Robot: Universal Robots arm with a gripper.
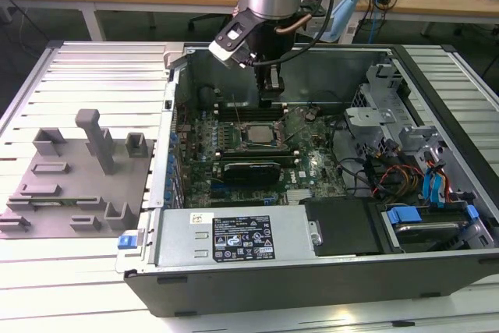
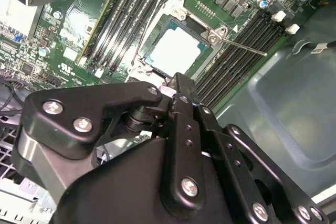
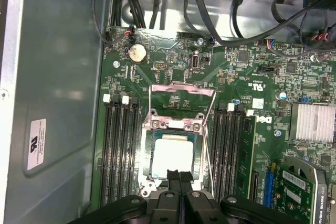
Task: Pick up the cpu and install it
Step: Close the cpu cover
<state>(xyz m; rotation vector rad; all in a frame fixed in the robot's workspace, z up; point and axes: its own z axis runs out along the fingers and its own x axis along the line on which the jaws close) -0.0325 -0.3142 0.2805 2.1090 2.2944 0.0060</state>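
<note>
The cpu (image 3: 170, 157) lies flat in the socket on the green motherboard (image 3: 236, 77), its pale silvery top facing up; it also shows as the cpu (image 2: 176, 51) and the cpu (image 1: 257, 132). A thin metal retention frame (image 3: 181, 88) stands hinged up beside the socket. My gripper (image 3: 179, 174) hangs just above the socket's edge, its two black fingers pressed together with nothing between them. In the exterior view the gripper (image 1: 270, 97) sits inside the open computer case, a little behind the cpu.
Black memory slots (image 3: 118, 150) flank the socket. A graphics card (image 1: 251, 169) lies in front of it, a power supply (image 1: 234, 239) at the case front, and drive cages with cables (image 1: 421, 177) at the exterior view's right. A grey fixture plate (image 1: 74, 185) sits outside, left.
</note>
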